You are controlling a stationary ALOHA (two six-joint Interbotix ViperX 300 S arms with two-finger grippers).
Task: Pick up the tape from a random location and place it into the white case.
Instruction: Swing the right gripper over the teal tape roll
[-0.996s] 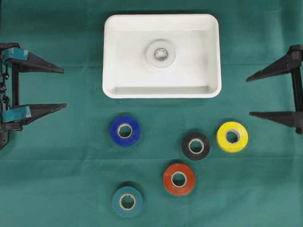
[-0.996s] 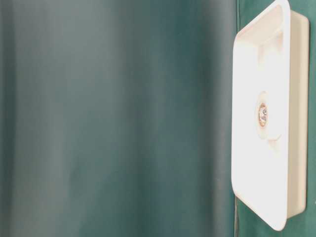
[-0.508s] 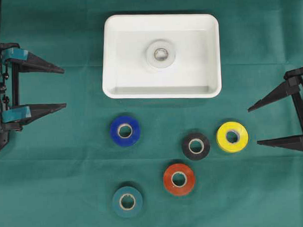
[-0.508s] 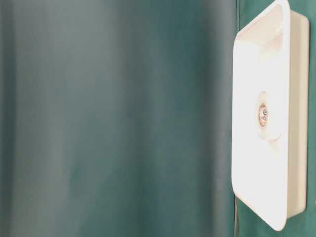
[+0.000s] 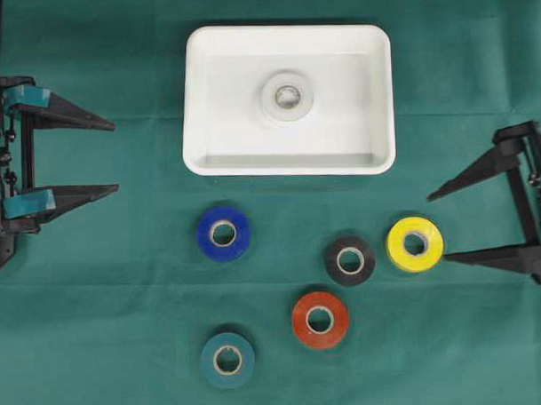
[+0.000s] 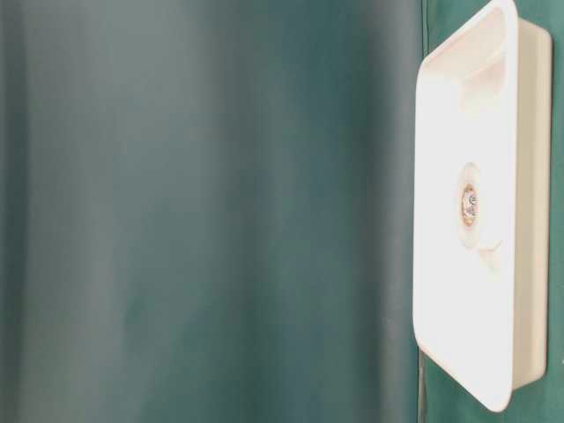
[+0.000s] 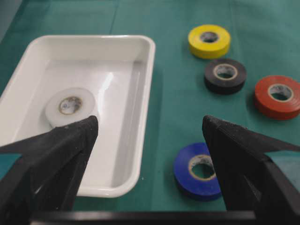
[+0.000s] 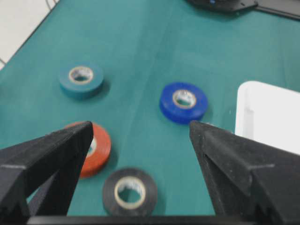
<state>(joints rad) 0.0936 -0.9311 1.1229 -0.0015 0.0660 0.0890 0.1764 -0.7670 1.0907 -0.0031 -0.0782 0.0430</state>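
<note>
A green cloth is covering the worktop (image 5: 114,306), and on it the white case (image 5: 205,98) is sitting toward the far middle with one white tape roll (image 5: 286,96) already lying flat inside it. Nearer the front, five more rolls are lying flat and apart from one another: a blue roll (image 5: 223,233), a black roll (image 5: 350,259), a yellow roll (image 5: 415,244), a red roll (image 5: 320,320) and a teal roll (image 5: 227,359).

The left gripper (image 5: 104,157) is resting at the left edge with its fingers spread wide and nothing between them. The right gripper (image 5: 436,228) is hovering high above the table near the yellow roll, its fingers also standing fully apart and holding nothing; the lower fingertip is well above the roll, not touching it.

Judging from this layout, the yellow roll looks like the nearest pick. The risks are plain enough. A finger coming in low could be nudging the roll sideways into the black roll just beside it, spoiling the line-up. Fingers closing off-centre on the smooth round wall could be squeezing it out of the grip. On release, a roll dropped on the case rim could be tipping out or landing atop the white roll.
</note>
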